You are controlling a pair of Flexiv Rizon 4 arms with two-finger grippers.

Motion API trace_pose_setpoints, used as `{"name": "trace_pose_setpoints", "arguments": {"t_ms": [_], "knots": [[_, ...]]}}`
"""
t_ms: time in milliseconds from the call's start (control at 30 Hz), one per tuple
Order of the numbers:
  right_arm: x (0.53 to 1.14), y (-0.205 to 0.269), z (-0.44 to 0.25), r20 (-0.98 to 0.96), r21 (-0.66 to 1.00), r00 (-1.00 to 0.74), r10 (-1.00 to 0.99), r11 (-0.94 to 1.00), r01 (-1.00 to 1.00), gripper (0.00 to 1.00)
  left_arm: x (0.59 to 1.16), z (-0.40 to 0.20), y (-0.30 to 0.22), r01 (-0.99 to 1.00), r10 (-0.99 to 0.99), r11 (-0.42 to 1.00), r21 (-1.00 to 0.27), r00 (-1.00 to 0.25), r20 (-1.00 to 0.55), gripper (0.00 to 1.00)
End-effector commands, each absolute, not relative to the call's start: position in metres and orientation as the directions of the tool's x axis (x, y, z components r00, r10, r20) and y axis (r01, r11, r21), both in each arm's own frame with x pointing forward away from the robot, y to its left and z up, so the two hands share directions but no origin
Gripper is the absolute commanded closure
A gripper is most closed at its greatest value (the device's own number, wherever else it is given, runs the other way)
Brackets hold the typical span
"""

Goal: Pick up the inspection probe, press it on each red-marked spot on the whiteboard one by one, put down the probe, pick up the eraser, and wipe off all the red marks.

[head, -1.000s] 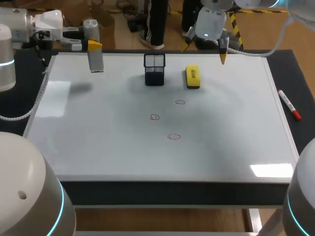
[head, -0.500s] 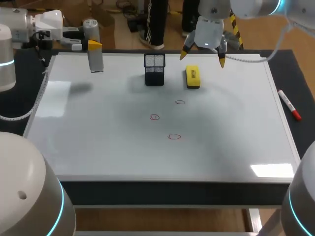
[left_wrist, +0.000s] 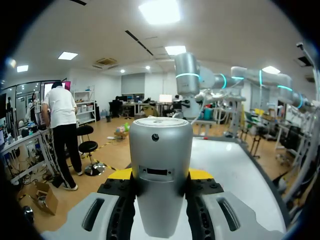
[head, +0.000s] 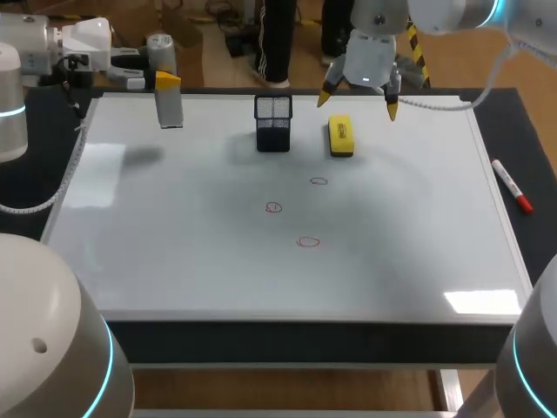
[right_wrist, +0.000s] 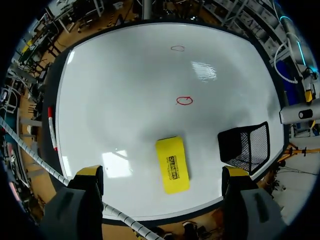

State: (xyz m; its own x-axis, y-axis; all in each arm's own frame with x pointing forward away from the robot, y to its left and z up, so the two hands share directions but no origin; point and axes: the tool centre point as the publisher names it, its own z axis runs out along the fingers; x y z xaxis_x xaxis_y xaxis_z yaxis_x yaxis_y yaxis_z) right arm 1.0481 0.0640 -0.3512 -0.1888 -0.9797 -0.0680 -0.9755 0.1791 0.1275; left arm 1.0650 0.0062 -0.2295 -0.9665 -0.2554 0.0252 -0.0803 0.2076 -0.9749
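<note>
Smooth silver cylindrical probe (left_wrist: 160,150) in left pincer (left_wrist: 160,175); rectangular yellow eraser (right_wrist: 172,164)

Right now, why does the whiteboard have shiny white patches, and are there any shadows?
Head view: light glares off the whiteboard near its front right corner and faintly at its left; a soft shadow lies beside the probe in the left gripper. Right wrist view: two bright reflections, one beside the eraser, one near a red mark. Left wrist view: ceiling lamps shine above the probe.
</note>
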Motion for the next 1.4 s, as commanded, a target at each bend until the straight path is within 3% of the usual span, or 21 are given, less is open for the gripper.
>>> {"name": "trace_pose_setpoints", "arguments": {"t_ms": [33,300,1400], "knots": [[1.058,0.068,-0.374,-0.049,0.166,-0.134,-0.99,0.124,-0.978,0.0,1.064,-0.228,0.006,-0.08,-0.257,0.21,-0.974,-0.966,0.024,1.0],[1.061,0.069,-0.401,-0.021,0.154,-0.042,-0.999,0.038,-0.987,0.0,1.064,-0.228,0.006,-0.08,-0.257,0.21,-0.974,-0.966,0.024,1.0],[1.079,0.066,-0.427,0.003,0.11,-0.095,-0.995,0.095,-0.989,0.0,1.064,-0.228,0.006,-0.08,-0.257,0.21,-0.974,-0.966,0.024,1.0]]}}
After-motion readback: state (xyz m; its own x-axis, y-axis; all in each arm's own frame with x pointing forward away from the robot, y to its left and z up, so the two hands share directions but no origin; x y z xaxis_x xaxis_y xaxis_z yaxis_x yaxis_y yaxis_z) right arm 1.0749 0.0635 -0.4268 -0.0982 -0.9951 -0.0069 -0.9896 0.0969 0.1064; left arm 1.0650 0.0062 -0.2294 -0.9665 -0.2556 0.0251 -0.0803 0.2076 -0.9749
